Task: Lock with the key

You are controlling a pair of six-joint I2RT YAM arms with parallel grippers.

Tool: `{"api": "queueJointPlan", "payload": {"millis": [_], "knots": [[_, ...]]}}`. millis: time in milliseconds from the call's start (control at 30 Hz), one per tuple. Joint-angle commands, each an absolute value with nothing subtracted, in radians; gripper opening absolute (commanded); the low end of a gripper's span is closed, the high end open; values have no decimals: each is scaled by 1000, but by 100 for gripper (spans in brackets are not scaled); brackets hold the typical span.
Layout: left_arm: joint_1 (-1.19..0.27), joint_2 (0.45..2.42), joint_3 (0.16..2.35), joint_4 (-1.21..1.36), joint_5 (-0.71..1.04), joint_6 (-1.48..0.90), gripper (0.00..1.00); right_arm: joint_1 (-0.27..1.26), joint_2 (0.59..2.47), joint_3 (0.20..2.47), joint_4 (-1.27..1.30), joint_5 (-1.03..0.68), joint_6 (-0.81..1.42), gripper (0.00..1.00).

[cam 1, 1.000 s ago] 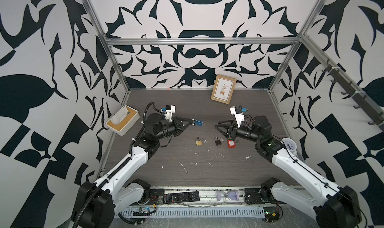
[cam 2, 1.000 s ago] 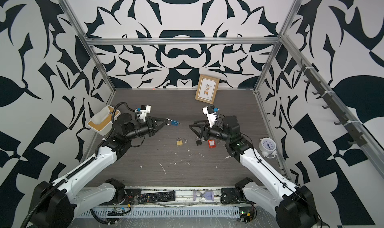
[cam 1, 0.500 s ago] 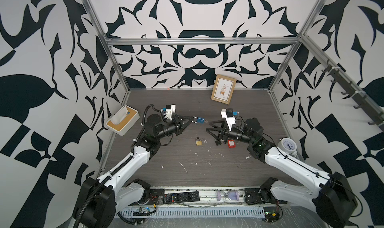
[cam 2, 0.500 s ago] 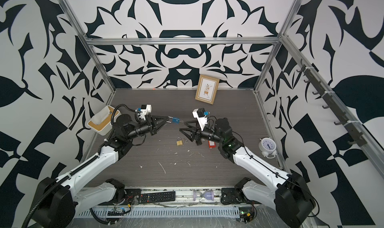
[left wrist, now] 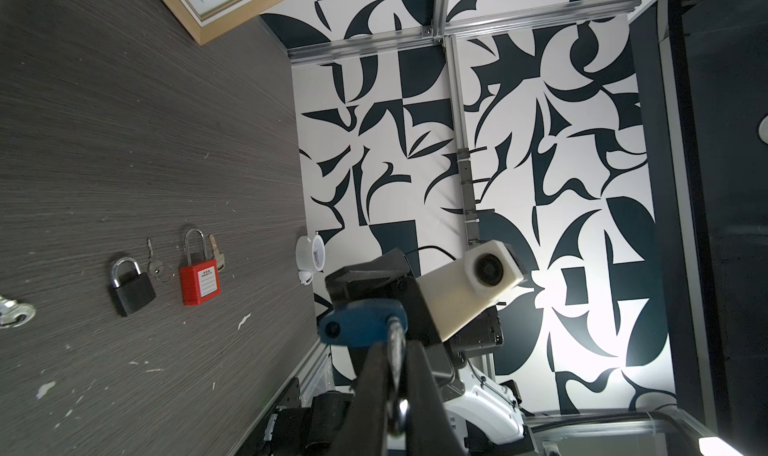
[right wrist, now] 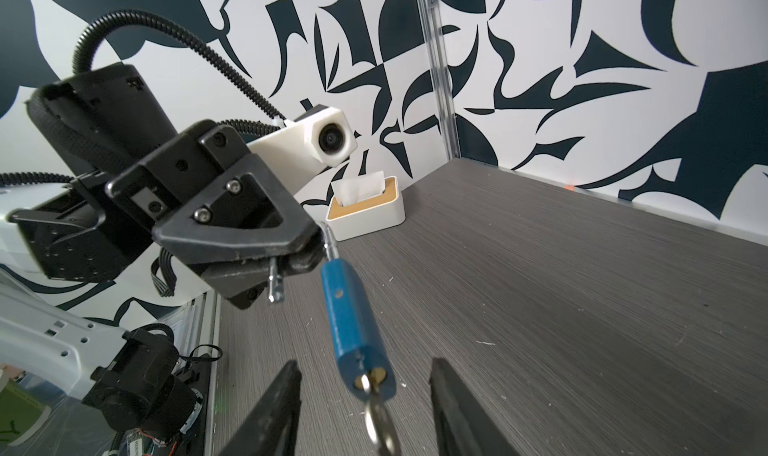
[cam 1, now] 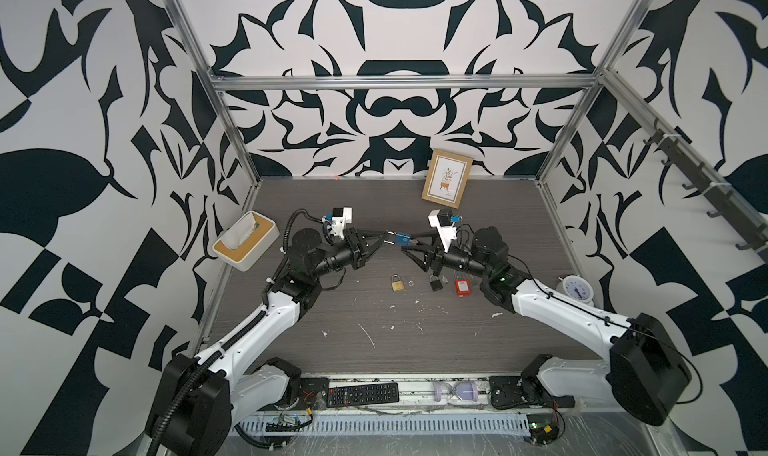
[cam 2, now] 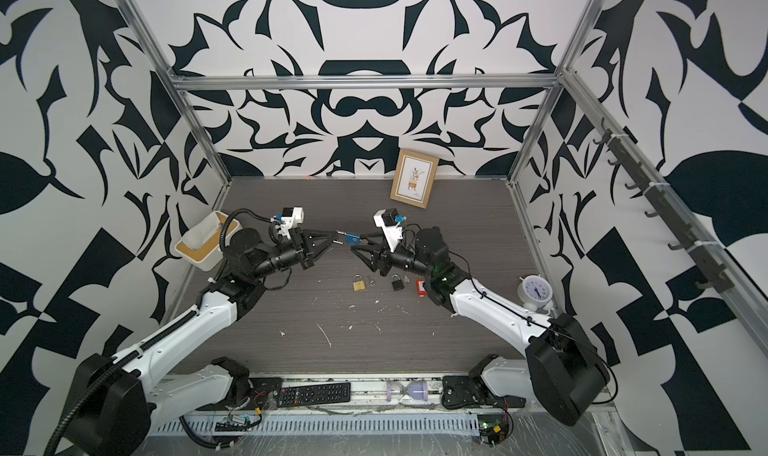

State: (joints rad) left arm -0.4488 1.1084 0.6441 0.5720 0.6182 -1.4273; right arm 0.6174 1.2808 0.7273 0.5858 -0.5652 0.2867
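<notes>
Dark wood-grain tabletop point(cam 1: 498, 225), black-and-white patterned walls point(cam 1: 395, 113) — 2 robot arms meet in mid-air above the centre in a top view. Reaching from 9 o'clock, the left gripper point(cam 1: 384, 238) is clamped on the steel shackle point(right wrist: 329, 244) of a small blue padlock point(cam 1: 401, 238), held clear of the table. A silver key point(right wrist: 378, 420) sits in its keyhole. From 3 o'clock, the right gripper point(cam 1: 407, 243) has its jaws apart on either side of that key, touching nothing. Step in hand, by appearances: taking the key. Next — close squarely on its bow, then turn.

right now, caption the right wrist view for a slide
Left gripper holds blue padlock by its shackle; open right gripper flanks the inserted key.
</notes>
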Motion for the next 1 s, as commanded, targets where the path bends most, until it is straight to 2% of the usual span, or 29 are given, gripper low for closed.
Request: {"api": "queueJointPlan", "payload": {"millis": [0,333,733,967], "knots": [[-445,1114,620,660,640,-1455,0,625,1293,781,663,-581,304,50],[-443,1126,605,697,636,-1474,0,624,1312,801,666,-595,322,38],[-440,1136,601,726,637,-1490,0,630,1319,786,682,-615,357,30],[-440,1147,594,734,639,-1490,0,630,1314,794,689,-625,389,14]]}}
